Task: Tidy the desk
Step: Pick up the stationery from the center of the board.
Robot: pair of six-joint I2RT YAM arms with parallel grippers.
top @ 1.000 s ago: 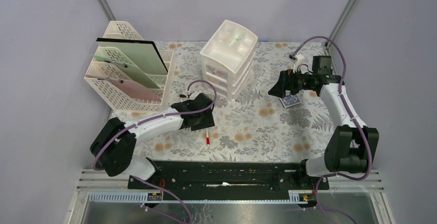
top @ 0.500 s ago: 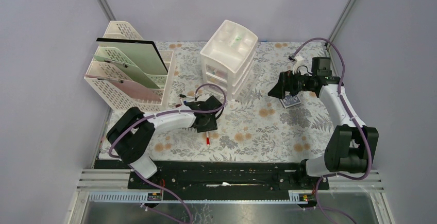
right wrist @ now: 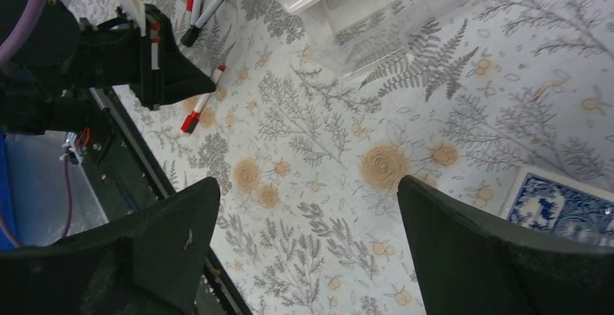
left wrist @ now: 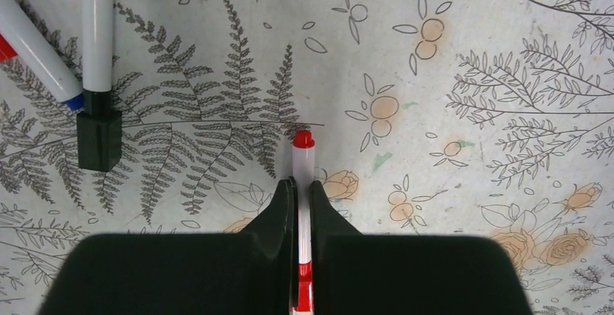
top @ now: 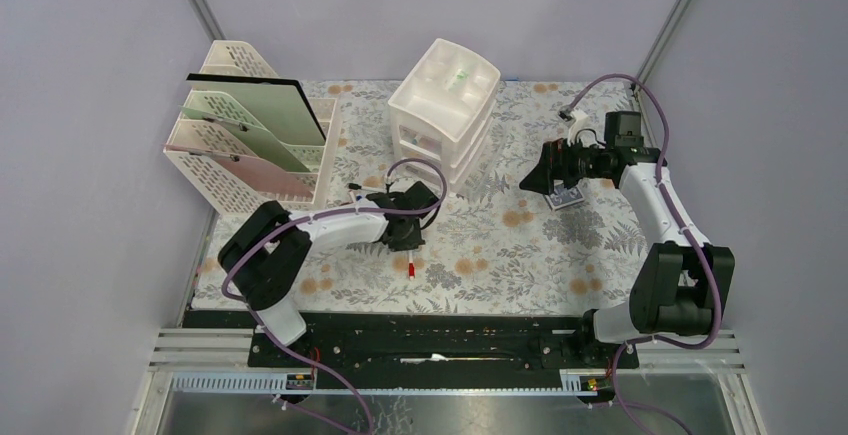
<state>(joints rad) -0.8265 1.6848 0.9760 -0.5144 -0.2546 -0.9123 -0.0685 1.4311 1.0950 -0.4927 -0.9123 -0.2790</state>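
The desk (top: pixel 520 255) is a pale cloth-covered top printed with grey ferns and orange flowers. My left gripper (top: pixel 405 242) is low over its front middle, shut on a white marker with red ends (left wrist: pixel 303 157). The marker's tip pokes out past the fingers (left wrist: pixel 284 206). A black-capped marker (left wrist: pixel 97 47) and a blue-tipped marker (left wrist: pixel 35 43) lie on the cloth to the left. My right gripper (top: pixel 536 177) hangs open above the right side, nothing between its fingers (right wrist: pixel 181 235). A blue patterned card box (right wrist: pixel 565 210) lies just beside it.
A white plastic drawer unit (top: pixel 445 115) stands at the back middle. A cream lattice file rack (top: pixel 250 150) with green and pink folders sits at the back left. A black rail (top: pixel 440 340) runs along the near edge.
My left gripper has slid right over the red marker and shut on it; the marker shifted slightly right. The right gripper has barely moved and stays open.
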